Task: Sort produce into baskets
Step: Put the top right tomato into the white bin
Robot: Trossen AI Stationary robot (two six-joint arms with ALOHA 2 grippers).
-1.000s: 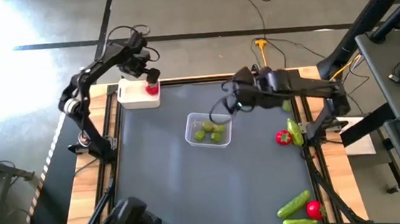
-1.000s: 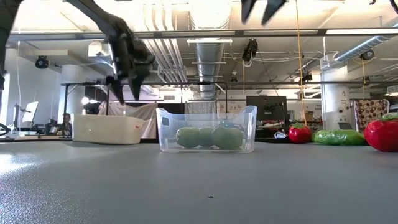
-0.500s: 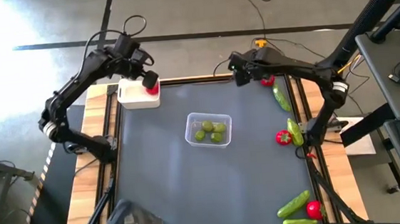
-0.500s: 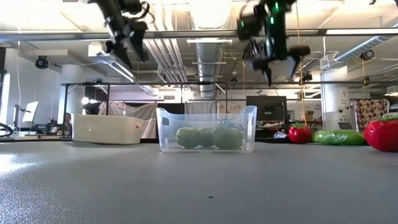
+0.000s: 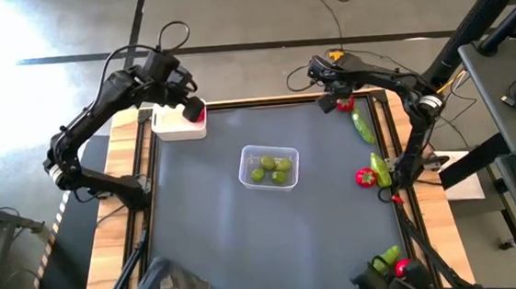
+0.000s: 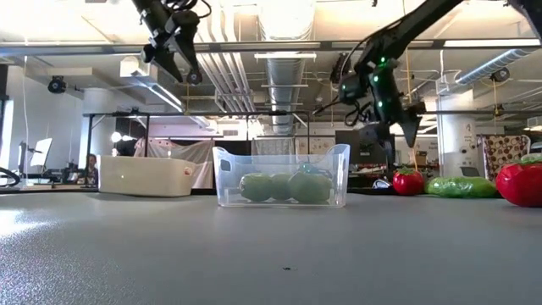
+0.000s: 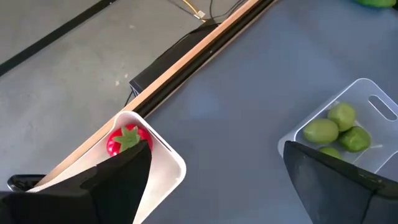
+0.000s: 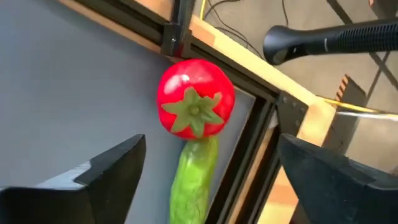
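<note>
My left gripper [image 5: 191,104] is open and empty, up above the opaque white tub [image 5: 171,124] at the far left, which holds one red tomato [image 7: 129,140]. My right gripper [image 5: 330,100] is open and empty at the far right edge, its fingers standing on either side of a tomato [image 8: 195,106] that lies on the mat against the end of a green cucumber [image 8: 194,177]. The clear tub [image 5: 269,167] at the table's middle holds several yellow-green fruits [image 6: 278,186]. The dark tray is at the near edge, left of centre.
Along the right edge lie another cucumber [image 5: 380,168] with a tomato [image 5: 365,178]. At the near right corner lie a cucumber [image 5: 385,257] and a tomato [image 5: 403,267]. The mat between the tubs and the near edge is bare. The wooden table frame [image 8: 249,62] runs just behind the far tomato.
My right gripper has swung from above the clear tub toward the table's far right edge and come down over the tomato there. My left gripper has risen from just above the white tub, staying over it. The produce has kept still.
</note>
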